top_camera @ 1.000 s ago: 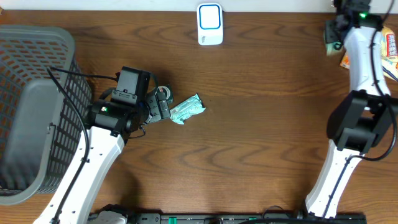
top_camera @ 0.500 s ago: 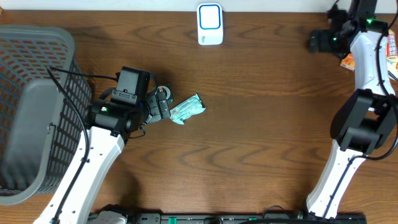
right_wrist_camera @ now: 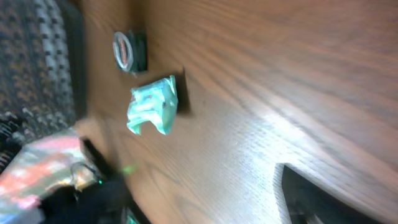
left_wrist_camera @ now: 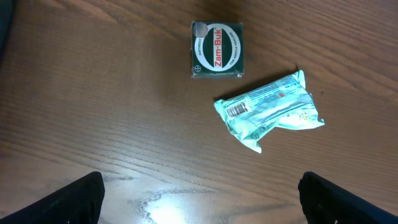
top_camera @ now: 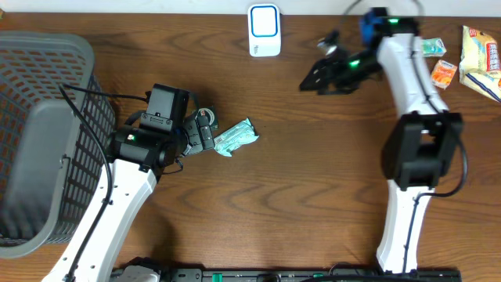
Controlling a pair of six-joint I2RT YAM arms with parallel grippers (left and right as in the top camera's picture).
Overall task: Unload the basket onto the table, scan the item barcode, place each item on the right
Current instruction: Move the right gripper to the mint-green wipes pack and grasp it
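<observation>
The left fingers (left_wrist_camera: 71, 202) stand wide apart over the bare bench (left_wrist_camera: 124, 124), clamped on nothing. Toward one o'clock in the wrist view lies the crumpled teal packet (left_wrist_camera: 268, 111), barcode up (near its left end). A green Zam-Buk box (left_wrist_camera: 216, 50) sits near it at eleven o'clock, not touching. The right fingers (top_camera: 313, 78) hang at one o'clock in the overhead view, blurred; apart or together, I cannot tell. The white-and-blue scanner (top_camera: 264, 30) sits at twelve, a grey basket (top_camera: 47, 86) at nine and snack packets (top_camera: 479, 51) at two.
</observation>
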